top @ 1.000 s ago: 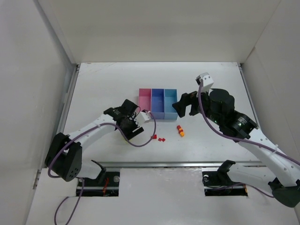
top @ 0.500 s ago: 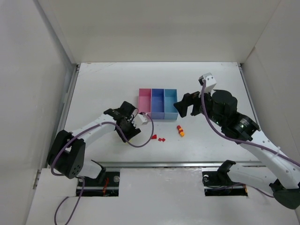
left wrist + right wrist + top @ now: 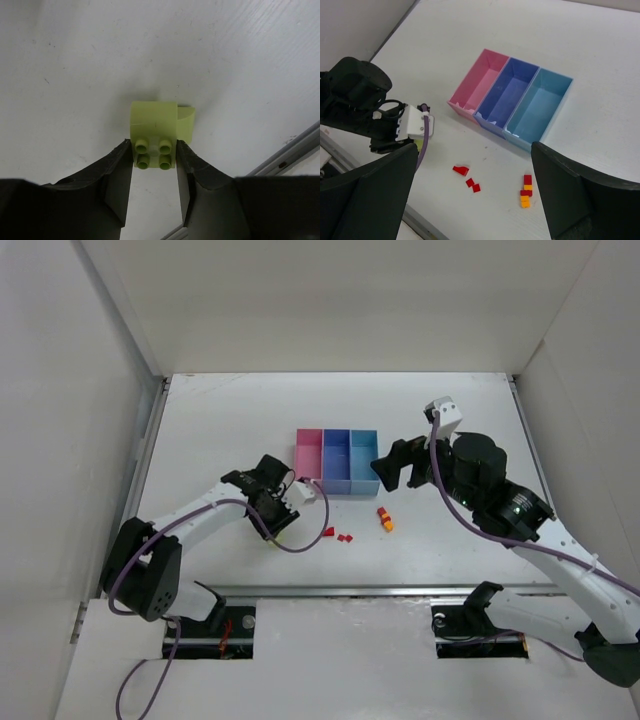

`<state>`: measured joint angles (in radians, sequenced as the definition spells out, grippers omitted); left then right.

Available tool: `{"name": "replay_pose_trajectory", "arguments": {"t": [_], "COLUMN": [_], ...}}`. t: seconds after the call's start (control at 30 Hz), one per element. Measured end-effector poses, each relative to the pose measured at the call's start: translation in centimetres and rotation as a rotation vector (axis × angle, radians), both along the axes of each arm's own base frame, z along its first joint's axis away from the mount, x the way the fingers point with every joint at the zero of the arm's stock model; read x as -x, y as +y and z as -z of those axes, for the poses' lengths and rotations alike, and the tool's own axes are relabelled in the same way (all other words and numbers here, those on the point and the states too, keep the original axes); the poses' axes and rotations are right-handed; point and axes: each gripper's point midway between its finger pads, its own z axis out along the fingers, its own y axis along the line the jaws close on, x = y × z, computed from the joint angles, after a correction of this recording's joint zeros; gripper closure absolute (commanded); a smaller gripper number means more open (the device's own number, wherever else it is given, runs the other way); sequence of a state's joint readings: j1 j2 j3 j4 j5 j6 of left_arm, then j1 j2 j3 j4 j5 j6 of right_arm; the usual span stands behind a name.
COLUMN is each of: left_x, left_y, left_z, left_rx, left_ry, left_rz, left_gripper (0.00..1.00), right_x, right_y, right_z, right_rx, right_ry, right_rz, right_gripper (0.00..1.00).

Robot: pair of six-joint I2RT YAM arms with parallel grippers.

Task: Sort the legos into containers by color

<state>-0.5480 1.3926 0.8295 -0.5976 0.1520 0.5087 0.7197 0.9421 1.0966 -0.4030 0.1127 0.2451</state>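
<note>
My left gripper (image 3: pixel 154 150) is low on the table, its jaws closed against both sides of a yellow-green brick (image 3: pixel 154 125) at its stud end. In the top view this gripper (image 3: pixel 278 523) is left of the red pieces. Three small red bricks (image 3: pixel 470 182) lie loose on the table (image 3: pixel 337 535). A short red and orange-yellow stack (image 3: pixel 525 191) lies right of them (image 3: pixel 384 519). The joined pink (image 3: pixel 479 85), medium blue (image 3: pixel 507 92) and light blue (image 3: pixel 540 102) bins look empty. My right gripper (image 3: pixel 480 200) is wide open and empty, high beside the light blue bin (image 3: pixel 363 455).
A metal rail (image 3: pixel 350 590) runs along the table's near edge, close behind my left gripper; it also shows in the left wrist view (image 3: pixel 295 147). White walls enclose the table on the left, back and right.
My left gripper has moved a little left and down toward the near edge, over the yellow-green brick. The right arm has shifted only slightly.
</note>
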Motion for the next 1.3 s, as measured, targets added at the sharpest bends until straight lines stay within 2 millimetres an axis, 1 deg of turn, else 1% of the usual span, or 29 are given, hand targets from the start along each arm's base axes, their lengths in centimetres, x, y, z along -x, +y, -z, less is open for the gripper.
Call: {"name": "replay_pose_trajectory", "arguments": {"t": [0.1, 0.17, 0.23, 0.3, 0.37, 0.43, 0.57, 0.67, 0.83, 0.9, 0.93, 1.0, 1.07, 1.1, 1.23, 1.3], "left_x": [0.0, -0.7, -1.4, -2.1, -2.8, -3.3, -3.8, -4.2, -4.8, -4.9, -5.0, -5.2, -5.7, -5.9, -6.8, -7.0], "left_y": [-0.7, -1.6, -2.3, -3.2, -3.9, -4.6, -6.2, -7.8, -10.2, -10.7, -11.0, -11.5, -11.7, -11.9, -12.5, -12.9], "left_z": [-0.9, -2.4, -4.4, -6.9, -9.1, -11.0, -14.3, -17.5, -23.7, -25.5, -26.2, -27.3, -27.7, -27.6, -27.1, -27.0], "left_rx": [0.034, 0.076, 0.121, 0.176, 0.224, 0.266, 0.364, 0.463, 0.631, 0.680, 0.699, 0.730, 0.738, 0.737, 0.726, 0.727], "left_ry": [0.012, -0.014, -0.057, -0.113, -0.159, -0.190, -0.217, -0.237, -0.298, -0.316, -0.318, -0.325, -0.326, -0.324, -0.302, -0.294], "left_rz": [-0.008, -0.011, -0.013, -0.012, -0.012, -0.009, -0.011, -0.015, 0.008, 0.012, 0.010, 0.009, -0.008, -0.014, -0.046, -0.051], "left_gripper": [1.00, 1.00, 1.00, 1.00, 1.00, 1.00, 1.00, 1.00, 1.00, 1.00, 1.00, 1.00, 1.00, 1.00, 1.00, 1.00], "right_x": [0.3, 0.7, 0.9, 0.8, 0.6, 0.5, 0.5, 0.6, 0.4, 0.4, 0.5, 0.5, 0.2, 0.0, -1.2, -1.7], "right_y": [0.4, 1.0, 1.5, 1.7, 2.0, 2.2, 2.4, 2.9, 3.2, 3.5, 3.7, 4.2, 4.9, 5.4, 7.6, 8.6], "right_z": [0.0, -0.2, -0.3, -0.6, -1.2, -2.0, -3.6, -4.8, -5.5, -5.7, -5.6, -5.3, -4.7, -4.2, -1.3, 0.1], "right_rx": [-0.017, -0.034, -0.058, -0.077, -0.098, -0.122, -0.182, -0.236, -0.282, -0.301, -0.305, -0.308, -0.302, -0.296, -0.249, -0.226], "right_ry": [0.011, 0.017, 0.031, 0.042, 0.047, 0.046, 0.044, 0.038, 0.029, 0.020, 0.025, 0.033, 0.048, 0.060, 0.139, 0.174], "right_rz": [-0.024, -0.057, -0.072, -0.070, -0.068, -0.066, -0.062, -0.091, -0.093, -0.104, -0.112, -0.134, -0.156, -0.166, -0.201, -0.213], "right_gripper": [0.00, 0.00, 0.00, 0.00, 0.00, 0.00, 0.00, 0.00, 0.00, 0.02, 0.06, 0.08, 0.17, 0.20, 0.35, 0.38]}}
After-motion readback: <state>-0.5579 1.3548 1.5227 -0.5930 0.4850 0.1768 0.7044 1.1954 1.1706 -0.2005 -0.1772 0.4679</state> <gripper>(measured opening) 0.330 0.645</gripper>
